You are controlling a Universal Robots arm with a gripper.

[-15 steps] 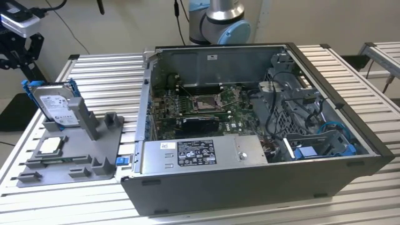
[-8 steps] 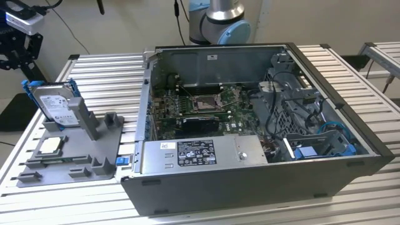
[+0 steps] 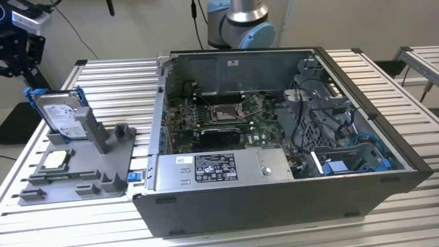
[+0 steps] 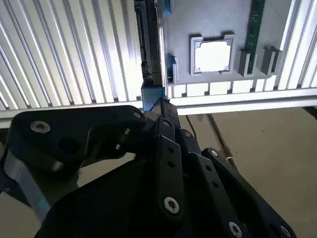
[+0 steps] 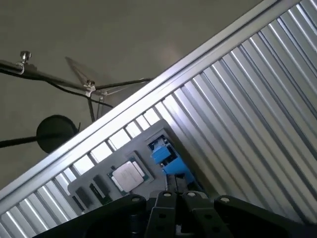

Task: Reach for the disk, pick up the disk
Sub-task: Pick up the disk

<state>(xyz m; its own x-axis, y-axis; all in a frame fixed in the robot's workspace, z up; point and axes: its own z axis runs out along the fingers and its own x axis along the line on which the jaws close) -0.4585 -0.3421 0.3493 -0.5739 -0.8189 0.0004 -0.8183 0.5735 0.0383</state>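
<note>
Silver-grey, the disk (image 3: 60, 116) stands on edge in the grey stand (image 3: 116, 164) at the exterior view's left, with the gripper (image 3: 17, 54) raised and apart from it; we can tell that that tool is closed. A skewed approach could, we judge, clip a blue side rail (image 3: 79, 96) or the post (image 3: 92, 128), tipping the disk. The chip (image 3: 56, 160) lies near, and the open computer case (image 3: 274, 216) sits just beside the stand.
</note>
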